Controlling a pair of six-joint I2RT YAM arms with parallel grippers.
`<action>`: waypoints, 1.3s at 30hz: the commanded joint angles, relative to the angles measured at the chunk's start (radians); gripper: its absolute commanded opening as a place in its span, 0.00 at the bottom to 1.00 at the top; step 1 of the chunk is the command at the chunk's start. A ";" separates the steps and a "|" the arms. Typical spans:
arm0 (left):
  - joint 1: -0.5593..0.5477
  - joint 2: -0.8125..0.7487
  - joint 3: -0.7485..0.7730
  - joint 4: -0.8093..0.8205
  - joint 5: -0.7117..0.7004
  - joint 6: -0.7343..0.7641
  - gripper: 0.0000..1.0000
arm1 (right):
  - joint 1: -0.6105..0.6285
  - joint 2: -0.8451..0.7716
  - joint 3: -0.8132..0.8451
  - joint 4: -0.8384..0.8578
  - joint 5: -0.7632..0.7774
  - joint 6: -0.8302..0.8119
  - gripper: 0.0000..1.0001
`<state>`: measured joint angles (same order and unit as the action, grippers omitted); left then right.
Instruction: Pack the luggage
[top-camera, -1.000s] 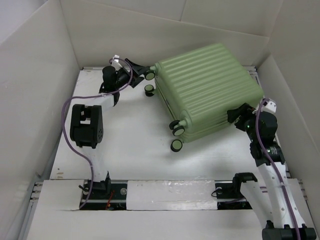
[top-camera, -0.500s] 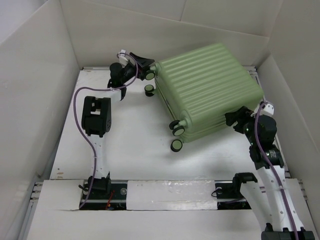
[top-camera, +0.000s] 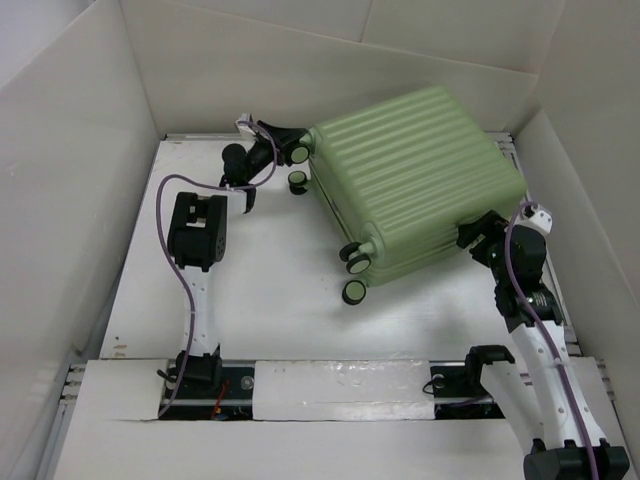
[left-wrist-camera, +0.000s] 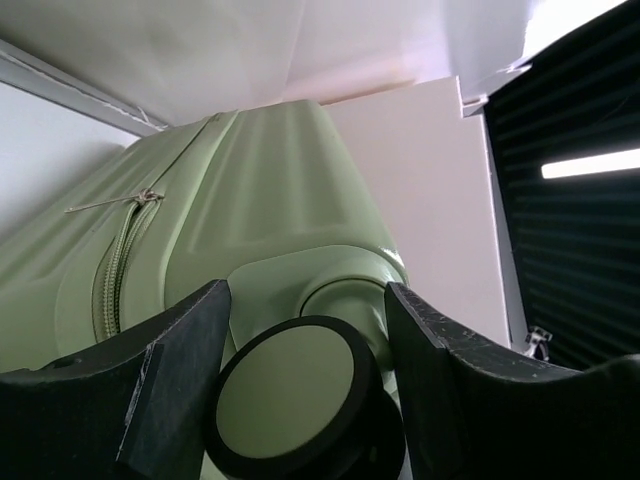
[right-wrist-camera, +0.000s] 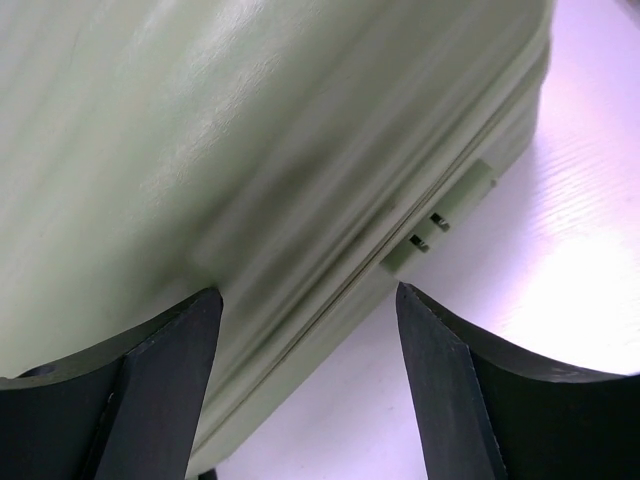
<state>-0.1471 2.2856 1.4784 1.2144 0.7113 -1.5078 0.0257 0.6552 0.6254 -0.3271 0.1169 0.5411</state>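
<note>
Having advanced, the left claw (top-camera: 289, 143) straddles the closed suitcase's (top-camera: 415, 170) upper-left wheel (left-wrist-camera: 290, 390), grip indeterminate; right claw (top-camera: 478, 232) gapes wide at the lower-right corner; contents hidden.

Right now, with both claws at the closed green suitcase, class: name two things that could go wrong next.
1. The left claw straddles a wheel of the luggage; that round caster may swivel, so a pull could slip off.
2. The right claw stands open at its near edge; the smooth ribbed side offers little to hook, so it might just shove the case.
</note>
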 joint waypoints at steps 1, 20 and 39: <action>0.014 -0.086 -0.064 0.262 0.094 -0.054 0.00 | -0.007 -0.017 0.043 0.072 0.095 0.020 0.76; 0.124 -0.705 -0.944 0.508 0.014 -0.042 0.00 | 0.164 0.582 0.347 0.292 -0.500 -0.072 0.65; 0.113 -1.557 -0.934 -0.719 -0.124 0.632 0.00 | 0.232 -0.305 -0.217 0.286 -0.275 0.059 0.06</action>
<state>-0.0261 0.7872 0.4240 0.4385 0.5285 -0.9131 0.2337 0.3702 0.5484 -0.0822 -0.2028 0.4877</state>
